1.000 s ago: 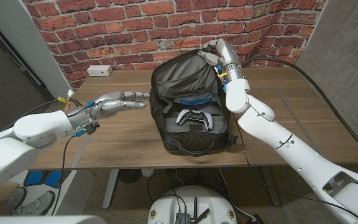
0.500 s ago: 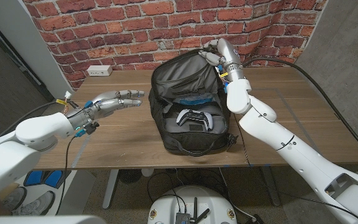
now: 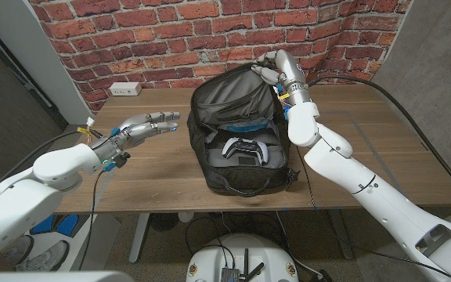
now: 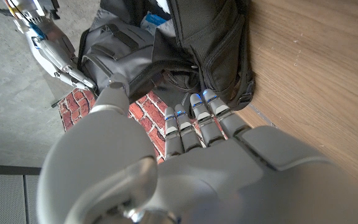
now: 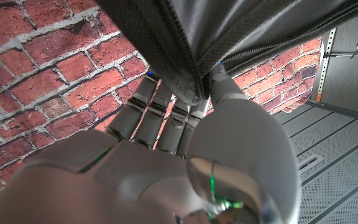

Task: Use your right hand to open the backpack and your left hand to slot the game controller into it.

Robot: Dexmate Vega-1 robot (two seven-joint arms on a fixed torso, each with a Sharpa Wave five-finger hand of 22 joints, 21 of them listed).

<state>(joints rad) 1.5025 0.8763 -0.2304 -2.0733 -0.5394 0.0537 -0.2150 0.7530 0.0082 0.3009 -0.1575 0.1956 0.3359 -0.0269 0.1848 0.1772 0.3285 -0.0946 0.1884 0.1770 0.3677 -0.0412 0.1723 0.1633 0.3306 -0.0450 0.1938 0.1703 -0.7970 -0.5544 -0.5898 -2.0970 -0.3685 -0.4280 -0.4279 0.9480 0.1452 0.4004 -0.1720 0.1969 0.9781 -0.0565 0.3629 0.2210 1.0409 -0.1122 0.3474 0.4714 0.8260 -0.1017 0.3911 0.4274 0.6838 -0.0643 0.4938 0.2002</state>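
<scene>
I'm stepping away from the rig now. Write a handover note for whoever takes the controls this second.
Right hand: grips the edge of the backpack flap at its far corner and holds it up; the right wrist view shows the fingers wrapped round the zipper edge.
Left hand: holds nothing, fingers apart, in the air left of the backpack.
Game controller: white, lying inside the open black backpack, which sits mid-table.
Done: backpack open, controller inside.
Left: perhaps let the flap down and draw both hands clear.
</scene>
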